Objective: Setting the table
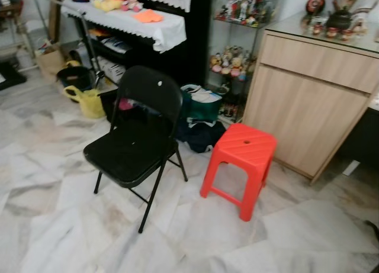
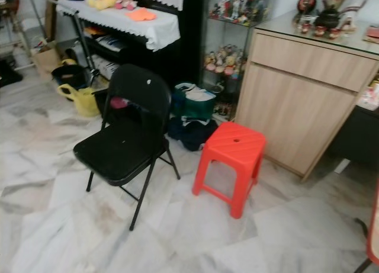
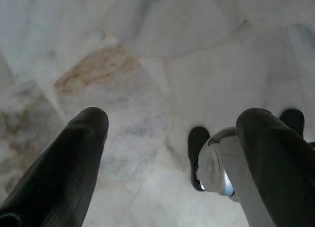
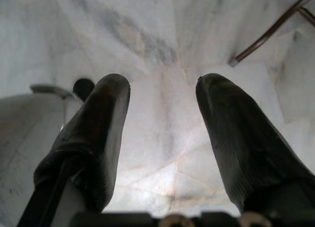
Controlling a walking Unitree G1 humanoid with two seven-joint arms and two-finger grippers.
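Note:
Only the edge of a table and no tableware is in sight. A black folding chair [image 1: 135,144] stands on the marble floor facing me, and a red plastic stool [image 1: 243,166] stands to its right. My left gripper [image 3: 172,123] hangs over bare marble floor, open, with nothing between its fingers. My right gripper [image 4: 165,89] also points down at the floor, open and empty, with a thin metal leg [image 4: 268,36] crossing the floor beyond it.
A light wooden cabinet [image 1: 308,101] with ornaments on top stands at the right. Behind the chair are a dark shelf unit under a white cloth [image 1: 148,25], bags [image 1: 198,116], a yellow watering can [image 1: 87,101] and a glass figurine shelf [image 1: 237,60]. A red edge [image 2: 373,231] shows at far right.

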